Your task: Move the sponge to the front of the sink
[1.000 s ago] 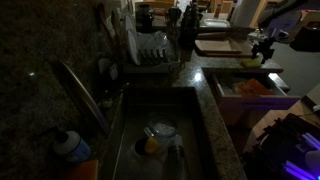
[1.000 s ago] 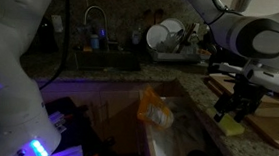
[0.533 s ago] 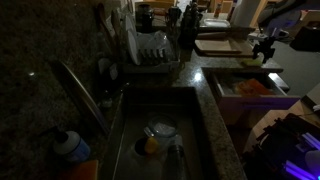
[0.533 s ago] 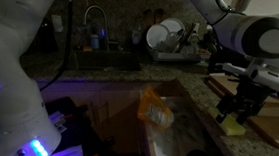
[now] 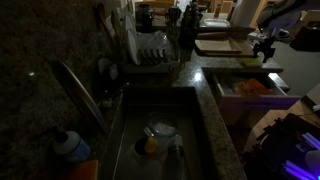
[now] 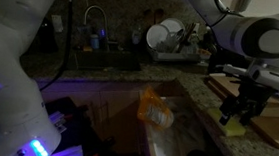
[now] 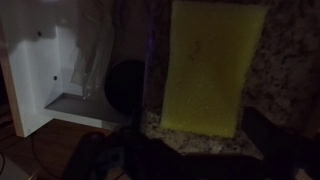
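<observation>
The pale-yellow sponge point(image 6: 234, 126) lies flat on the speckled granite counter near its edge, beside a wooden board. It fills the upper middle of the wrist view point(image 7: 205, 65) and shows as a small yellow patch in an exterior view point(image 5: 247, 63). My gripper point(image 6: 240, 108) hangs just above the sponge, its fingers spread and empty; in the wrist view point(image 7: 190, 152) the dark fingers flank the sponge's near end. It also shows at the right in an exterior view point(image 5: 262, 47). The dark sink point(image 5: 205, 112) with its curved faucet point(image 5: 80, 90) lies well away from the sponge.
A dish rack point(image 5: 150, 50) with plates stands behind the sink. A wooden board point(image 6: 269, 110) lies beside the sponge. An open drawer point(image 5: 228, 98) holds a flat orange item. A dish and a rounded yellow object point(image 5: 150, 145) sit in the sink. An orange bag point(image 6: 155, 109) hangs below the counter.
My gripper has shifted slightly sideways over the sponge. The sponge still lies on the counter.
</observation>
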